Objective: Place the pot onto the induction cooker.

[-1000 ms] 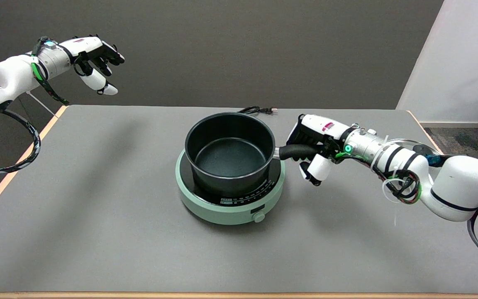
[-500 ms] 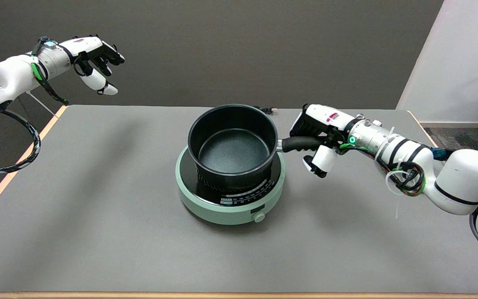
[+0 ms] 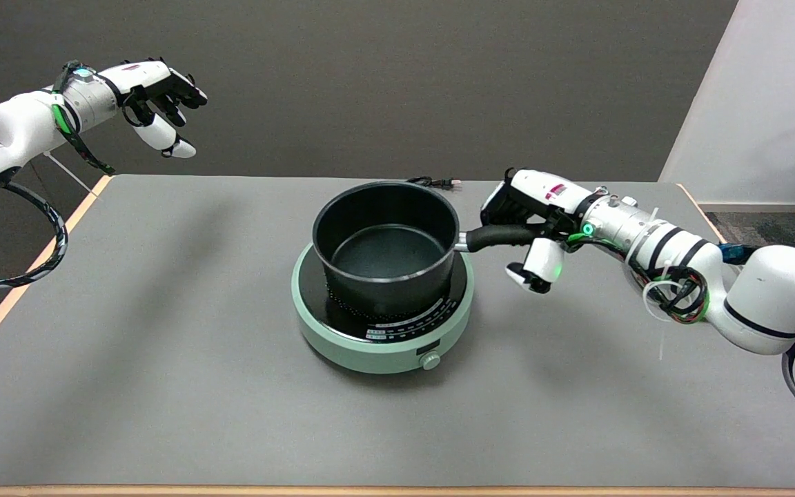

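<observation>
Letting go of the pot's black handle [image 3: 501,237], right hand [image 3: 528,221] reaching in from 3 o'clock, fingers wrapping over the top of the handle and the thumb hanging below it. Sitting on the black top of the cooker [image 3: 383,309], pot upright and empty, handle pointing to 3 o'clock, out past the cooker's rim. Resting near the middle of the grey worktop [image 3: 163,359], cooker showing a pale green base and a small knob [image 3: 430,360] at 5 o'clock on its front. Lying on the worktop just behind the pot at 12 o'clock, a black cord and plug [image 3: 433,183]. Glowing green at the wrist behind the hand, a small light [image 3: 586,228], with bundled wires trailing along the white arm toward 4 o'clock.
</observation>
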You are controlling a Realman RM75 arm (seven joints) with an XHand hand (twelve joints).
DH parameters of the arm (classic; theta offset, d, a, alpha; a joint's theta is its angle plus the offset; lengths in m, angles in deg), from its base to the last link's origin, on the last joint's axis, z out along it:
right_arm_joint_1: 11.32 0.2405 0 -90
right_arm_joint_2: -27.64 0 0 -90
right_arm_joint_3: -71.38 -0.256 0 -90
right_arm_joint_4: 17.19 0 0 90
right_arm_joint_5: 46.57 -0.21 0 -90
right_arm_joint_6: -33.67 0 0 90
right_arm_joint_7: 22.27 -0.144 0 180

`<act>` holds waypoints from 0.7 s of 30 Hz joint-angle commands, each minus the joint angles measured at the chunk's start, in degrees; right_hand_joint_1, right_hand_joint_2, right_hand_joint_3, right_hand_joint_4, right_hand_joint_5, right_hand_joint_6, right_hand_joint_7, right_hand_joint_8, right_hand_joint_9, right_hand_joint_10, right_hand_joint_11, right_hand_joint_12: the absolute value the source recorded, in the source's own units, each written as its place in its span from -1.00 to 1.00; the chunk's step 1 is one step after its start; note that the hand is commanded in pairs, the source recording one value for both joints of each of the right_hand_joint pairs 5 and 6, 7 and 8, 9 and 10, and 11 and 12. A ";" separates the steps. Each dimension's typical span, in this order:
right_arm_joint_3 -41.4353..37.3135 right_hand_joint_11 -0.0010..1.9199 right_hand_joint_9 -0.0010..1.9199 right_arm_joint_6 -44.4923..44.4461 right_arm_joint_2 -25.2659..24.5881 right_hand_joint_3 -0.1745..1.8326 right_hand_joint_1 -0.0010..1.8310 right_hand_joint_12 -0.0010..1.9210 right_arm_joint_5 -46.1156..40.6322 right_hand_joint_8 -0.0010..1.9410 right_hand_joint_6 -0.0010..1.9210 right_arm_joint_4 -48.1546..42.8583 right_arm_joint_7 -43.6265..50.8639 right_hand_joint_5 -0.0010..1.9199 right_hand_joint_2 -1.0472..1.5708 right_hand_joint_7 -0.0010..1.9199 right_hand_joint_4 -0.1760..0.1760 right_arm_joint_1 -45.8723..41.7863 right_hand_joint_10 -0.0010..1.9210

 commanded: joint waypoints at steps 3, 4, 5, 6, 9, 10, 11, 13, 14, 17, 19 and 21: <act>-0.25 -0.37 -0.37 0.77 0.00 1.00 0.36 -0.37 0.31 -0.38 -0.37 0.03 1.50 -0.37 -0.47 -0.37 -0.92 0.06 -0.37; -0.25 -0.44 -0.44 0.77 0.00 1.00 0.31 -0.44 0.31 -0.44 -0.44 0.03 1.58 -0.44 -0.50 -0.44 -0.99 0.06 -0.44; -0.25 -0.49 -0.49 0.77 0.00 1.00 0.29 -0.49 0.31 -0.50 -0.49 0.03 1.73 -0.49 -0.53 -0.49 -1.00 0.06 -0.49; -0.25 -0.54 -0.54 0.77 0.00 1.00 0.29 -0.54 0.31 -0.54 -0.54 0.03 1.97 -0.54 -0.56 -0.54 -1.00 0.06 -0.54; -0.33 -0.72 -0.72 0.77 0.00 1.00 0.28 -0.72 0.31 -0.72 -0.72 -0.05 2.01 -0.72 -0.68 -0.72 -1.00 0.06 -0.72; -0.33 -0.80 -0.80 0.77 0.00 1.00 0.28 -0.80 0.31 -0.80 -0.80 -0.05 2.01 -0.80 -0.74 -0.80 -1.00 0.06 -0.80; -0.33 -0.90 -0.90 0.77 0.00 1.00 0.29 -0.90 0.36 -0.91 -0.90 -0.05 2.06 -0.90 -0.84 -0.90 -1.00 0.06 -0.90; -0.66 -0.97 -0.97 0.77 0.00 1.00 0.31 -0.97 0.39 -0.97 -0.97 -0.05 3.07 -0.97 -0.98 -0.97 -1.00 0.06 -0.97; -0.90 -0.97 -0.97 0.65 0.00 0.96 0.34 -0.97 0.39 -0.97 -0.97 -0.11 3.51 -0.97 -0.97 -0.97 -1.00 0.06 -0.97; -2.66 -0.97 -0.97 0.25 -0.06 0.59 0.44 -0.97 0.39 -0.97 -0.97 -0.13 4.00 -0.97 -0.89 -0.97 -1.00 0.00 -0.97; -4.54 -0.98 -0.98 -0.03 -0.16 0.56 0.44 -0.98 -0.15 -0.98 -0.98 -0.18 3.77 -0.98 -0.91 -0.98 -1.00 -0.24 -0.98; -6.75 -0.99 -0.99 0.26 -0.24 0.52 0.43 -0.99 -0.17 -0.99 -0.99 -0.20 2.53 -0.99 -0.92 -0.99 -1.00 -0.61 -0.99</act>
